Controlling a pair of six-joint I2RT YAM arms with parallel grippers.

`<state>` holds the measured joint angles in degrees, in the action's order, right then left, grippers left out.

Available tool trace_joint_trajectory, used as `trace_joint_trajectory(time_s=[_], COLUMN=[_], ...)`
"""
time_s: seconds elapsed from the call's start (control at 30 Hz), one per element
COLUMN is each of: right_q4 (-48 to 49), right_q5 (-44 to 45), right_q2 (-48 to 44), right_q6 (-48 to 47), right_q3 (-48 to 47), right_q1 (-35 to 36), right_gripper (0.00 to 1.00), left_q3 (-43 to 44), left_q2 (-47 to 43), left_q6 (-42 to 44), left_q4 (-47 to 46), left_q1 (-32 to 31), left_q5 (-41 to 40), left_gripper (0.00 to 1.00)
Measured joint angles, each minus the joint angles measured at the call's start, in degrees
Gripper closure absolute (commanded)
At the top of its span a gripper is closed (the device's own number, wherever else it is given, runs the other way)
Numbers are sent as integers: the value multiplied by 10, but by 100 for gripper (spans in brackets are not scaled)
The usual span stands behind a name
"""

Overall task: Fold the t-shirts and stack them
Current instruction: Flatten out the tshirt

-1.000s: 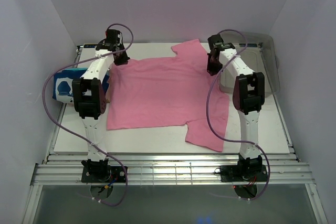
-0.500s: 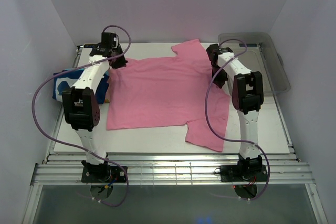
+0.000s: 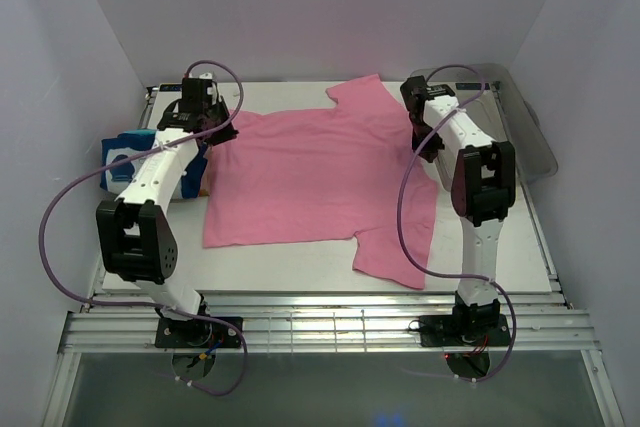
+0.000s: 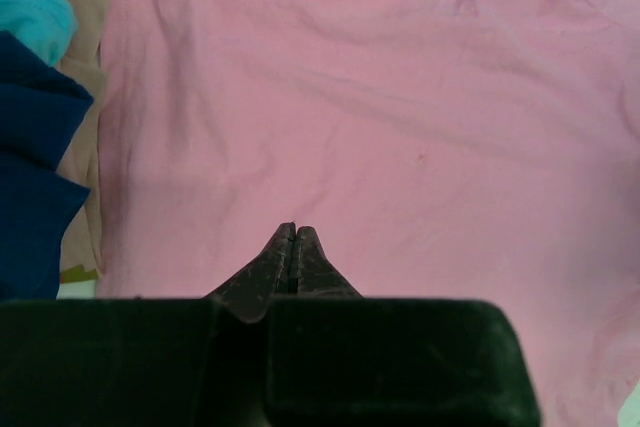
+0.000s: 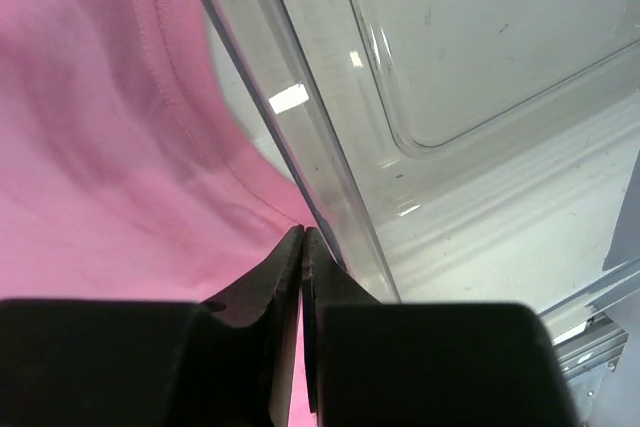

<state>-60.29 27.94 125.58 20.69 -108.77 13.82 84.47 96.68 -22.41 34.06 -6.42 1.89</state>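
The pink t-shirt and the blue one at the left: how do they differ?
The pink t-shirt lies spread open across the middle of the table; the blue t-shirt is folded small. The pink one is plain; the blue one bears a white print. The pink lies on the table; the blue tops a pile of folded cloth. Both are cloth.

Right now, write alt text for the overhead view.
A pink t-shirt lies spread on a white table, with the left gripper and right gripper shut over its side edges. Folded shirts sit at left, a clear bin at right.
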Motion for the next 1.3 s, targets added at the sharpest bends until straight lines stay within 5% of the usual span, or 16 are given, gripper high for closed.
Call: trace_joint_trajectory(time_s=[0.17, 0.3, 0.33, 0.43, 0.57, 0.83, 1.3], right_q4=[26, 50, 57, 74, 90, 97, 70], right_q5=[-47, -129, -145, -171, -190, -209, -189], right_q2=[-40, -88, -105, -179, -300, -431, -491], right_q6=[-28, -47, -47, -43, -28, 36, 158], right_q3=[20, 50, 59, 118, 238, 448, 557], right_q1=[-4, -6, -5, 8, 54, 131, 210], right_gripper=[87, 78, 75, 67, 64, 64, 65], left_q3=[-43, -60, -71, -111, -183, -265, -316], left_q2=[-54, -90, -105, -152, -204, -186, -121], left_q6=[7, 1, -2, -16, -40, -84, -115], left_q4=[0, 21, 25, 53, 88, 153, 182], left_q1=[-1, -2, -2, -2, -1, -1, -1], left_q5=[-17, -65, -77, -102, -119, -116, -107], left_gripper=[97, 68, 47, 25, 8, 8, 16])
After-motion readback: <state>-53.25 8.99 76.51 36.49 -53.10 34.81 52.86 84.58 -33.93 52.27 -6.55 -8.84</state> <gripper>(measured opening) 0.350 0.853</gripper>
